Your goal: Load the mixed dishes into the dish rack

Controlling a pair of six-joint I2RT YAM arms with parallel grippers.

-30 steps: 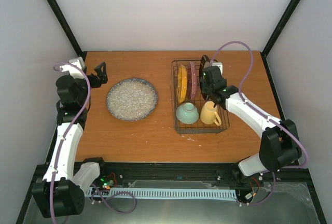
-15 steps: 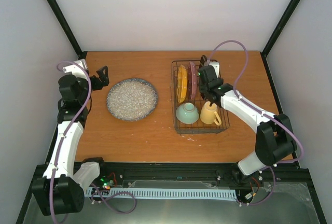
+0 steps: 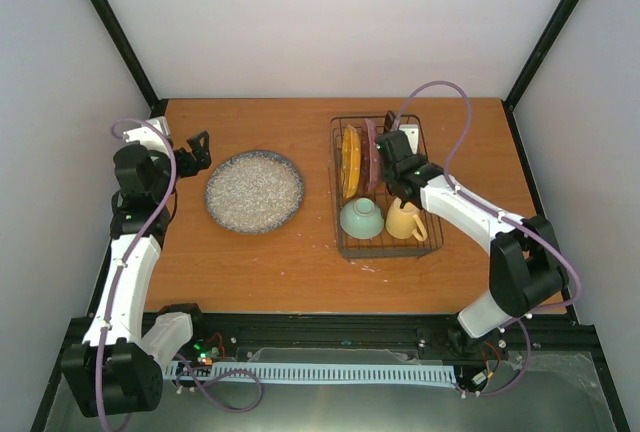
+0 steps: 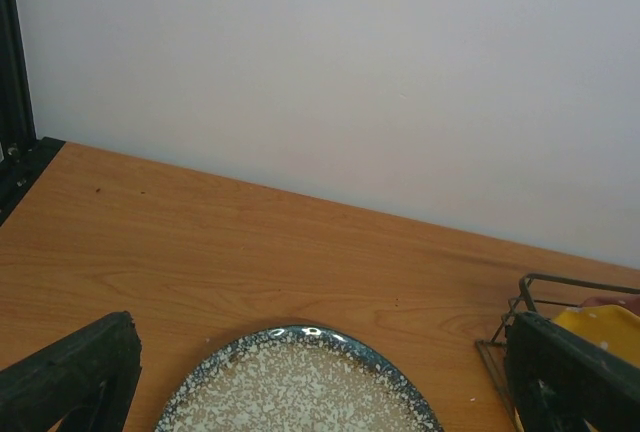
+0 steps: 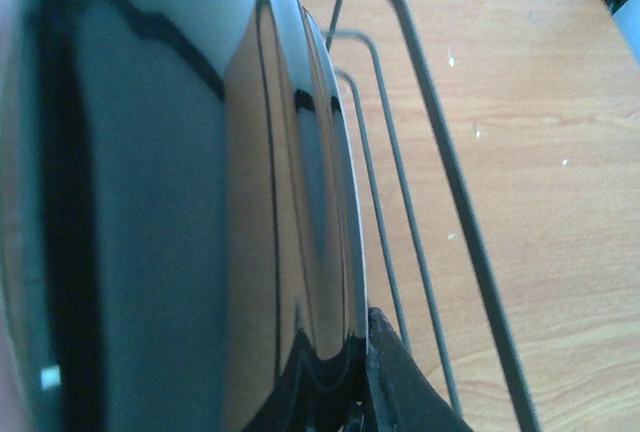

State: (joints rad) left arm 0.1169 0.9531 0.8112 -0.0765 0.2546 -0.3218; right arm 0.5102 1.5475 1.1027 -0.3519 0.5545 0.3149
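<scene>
Right claw [image 3: 390, 142] shifted left, clamped on dark-rimmed plate [image 5: 150, 202] in dish rack [image 3: 338, 224]; left claw [image 3: 198, 145] apart.

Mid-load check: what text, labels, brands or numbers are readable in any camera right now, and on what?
No readable text in any view.
Dishes carry no marks: grey speckled plate, yellow mug, green bowl, orange dotted plate, dark-rimmed plate.
Dish rack: no label.
Circuit board with lit LEDs at the near edge: any print is too small to read.
</scene>
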